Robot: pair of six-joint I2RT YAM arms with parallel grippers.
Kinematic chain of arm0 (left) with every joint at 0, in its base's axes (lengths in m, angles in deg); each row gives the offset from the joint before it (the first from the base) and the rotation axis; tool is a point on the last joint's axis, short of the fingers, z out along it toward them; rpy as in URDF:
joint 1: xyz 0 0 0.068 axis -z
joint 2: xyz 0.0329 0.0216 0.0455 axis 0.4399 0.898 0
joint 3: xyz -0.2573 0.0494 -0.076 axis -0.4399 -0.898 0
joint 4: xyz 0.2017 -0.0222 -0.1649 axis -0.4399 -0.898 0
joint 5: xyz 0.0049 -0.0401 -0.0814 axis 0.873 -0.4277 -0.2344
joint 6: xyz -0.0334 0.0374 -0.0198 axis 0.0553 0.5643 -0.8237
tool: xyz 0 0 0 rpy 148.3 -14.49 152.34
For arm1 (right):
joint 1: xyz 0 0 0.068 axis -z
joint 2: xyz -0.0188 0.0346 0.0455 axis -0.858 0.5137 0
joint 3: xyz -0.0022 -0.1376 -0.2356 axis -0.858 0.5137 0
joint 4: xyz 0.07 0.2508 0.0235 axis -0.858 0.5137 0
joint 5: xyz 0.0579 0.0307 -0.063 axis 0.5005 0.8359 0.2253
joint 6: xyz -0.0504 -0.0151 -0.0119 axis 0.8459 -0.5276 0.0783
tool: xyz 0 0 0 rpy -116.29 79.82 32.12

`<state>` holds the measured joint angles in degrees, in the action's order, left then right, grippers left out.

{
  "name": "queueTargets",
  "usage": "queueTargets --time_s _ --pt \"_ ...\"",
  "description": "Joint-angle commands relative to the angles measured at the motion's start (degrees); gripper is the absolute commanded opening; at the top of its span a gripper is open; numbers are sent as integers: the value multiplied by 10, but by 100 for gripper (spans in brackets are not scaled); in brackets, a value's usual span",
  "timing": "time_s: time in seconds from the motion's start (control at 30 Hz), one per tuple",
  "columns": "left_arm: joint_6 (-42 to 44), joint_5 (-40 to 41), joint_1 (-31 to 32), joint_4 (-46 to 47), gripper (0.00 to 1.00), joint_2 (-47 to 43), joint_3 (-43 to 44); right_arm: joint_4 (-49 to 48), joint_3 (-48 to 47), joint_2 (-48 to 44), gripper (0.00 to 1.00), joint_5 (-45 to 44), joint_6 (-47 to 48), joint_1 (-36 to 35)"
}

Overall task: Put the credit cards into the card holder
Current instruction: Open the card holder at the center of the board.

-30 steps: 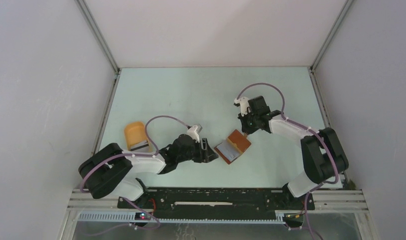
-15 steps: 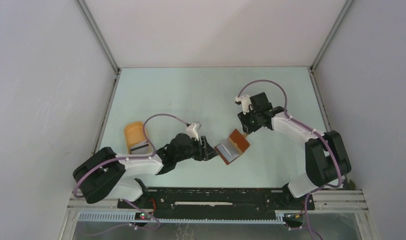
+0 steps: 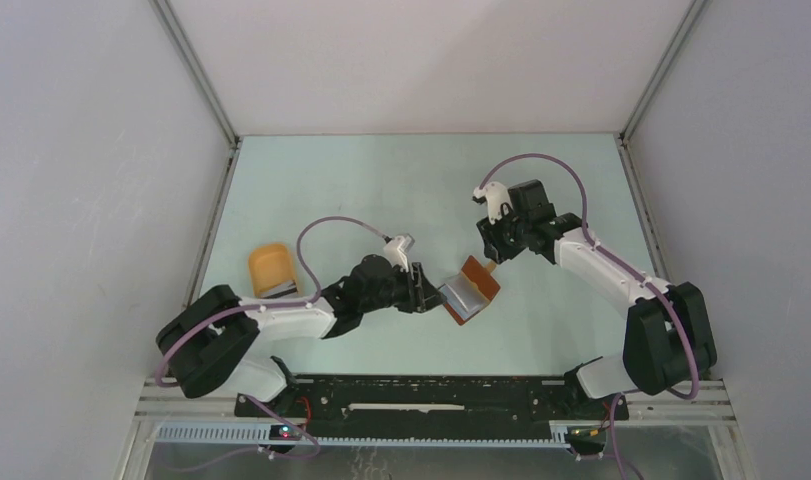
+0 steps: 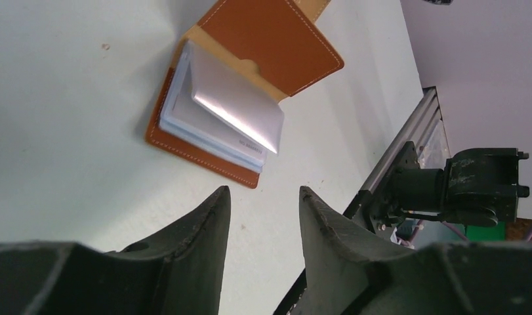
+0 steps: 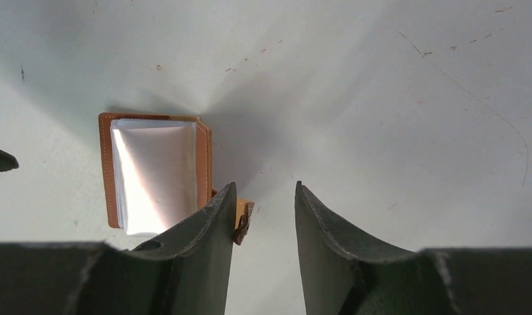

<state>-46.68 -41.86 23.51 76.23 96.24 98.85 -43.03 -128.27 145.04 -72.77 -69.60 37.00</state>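
Black jaws of the left gripper [image 4: 263, 193] are standing apart with nothing between them, narrower than a second ago. The arm is also sitting closer to the card holder [image 4: 269, 39] than it was. Holder is lying open on the table [image 4: 66, 118] just ahead of the fingertips, not touching them.

Right gripper [image 5: 264, 187] is hanging over the holder's far end. It was pinched shut a second ago; now its jaws are parted and empty, so it's probably letting go of the flap. My read: nothing is holding the holder open any more, and the left side is lining up to push or steady it alone.

Left wrist view is showing a silvery plastic leaf of the holder with one long edge lifted. Right wrist view is giving only a glare-white rectangle inside the brown rim, no tilt visible. Only the top view is showing the orange tray [image 3: 269, 260] off to the left, with a grey card [image 3: 279, 291] waiting in it, so at least one card is remaining.
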Motion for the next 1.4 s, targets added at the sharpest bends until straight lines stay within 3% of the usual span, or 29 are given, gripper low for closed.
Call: queueTargets --time_s 0.0,0.13,0.4,0.8,0.97,1.07,1.13,1.17,1.27,1.37 --pt "20 -24 4 7 45 31 61 0 -15 6 44 4 11 6" --pt "19 -35 4 3 41 69 92 0 -16 15 38 -11 4 5" --pt "34 -50 5 -10 40 111 150 49 -47 93 1 -26 0 6" --pt "36 -71 5 -23 32 236 247 109 -81 150 0 67 -36 13" --pt "28 -72 5 -24 31 289 259 128 -94 132 9 100 -27 42" --pt "27 -70 5 -26 30 309 263 132 -94 107 24 108 -10 54" --pt "27 -68 5 -30 30 320 267 139 -94 84 41 127 7 60" --pt "27 -66 6 -33 30 324 270 140 -95 73 45 134 12 62" --pt "28 -66 5 -37 30 331 274 135 -82 34 51 184 34 67" --pt "27 -66 5 -37 30 332 275 128 -67 31 46 256 30 71"
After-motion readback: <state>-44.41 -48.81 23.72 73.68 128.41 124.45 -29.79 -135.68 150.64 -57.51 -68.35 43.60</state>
